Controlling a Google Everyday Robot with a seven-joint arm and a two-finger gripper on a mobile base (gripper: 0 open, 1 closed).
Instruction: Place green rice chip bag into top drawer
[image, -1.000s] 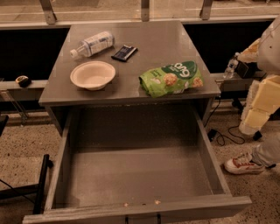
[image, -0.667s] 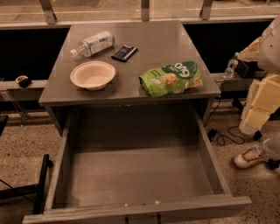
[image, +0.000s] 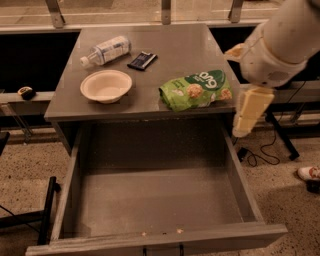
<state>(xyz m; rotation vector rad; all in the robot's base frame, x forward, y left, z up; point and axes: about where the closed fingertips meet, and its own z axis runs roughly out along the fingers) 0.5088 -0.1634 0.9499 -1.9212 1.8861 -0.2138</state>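
The green rice chip bag lies flat on the grey table top, near its front right corner. The top drawer is pulled wide open below the table's front edge, and its flat bottom is bare apart from a few crumbs near the front wall. My white arm reaches in from the upper right. Its cream end piece with the gripper hangs down beside the table's right edge, just right of the bag and above the drawer's right wall. It holds nothing that I can see.
A white bowl, a lying plastic bottle and a small dark wrapper sit on the table's left and back. Cables and a person's shoe are on the floor at the right.
My arm has swung left, from well right of the table to its right edge beside the bag. The bag, bowl, bottle and drawer have not moved. The shoe on the floor has shifted right.
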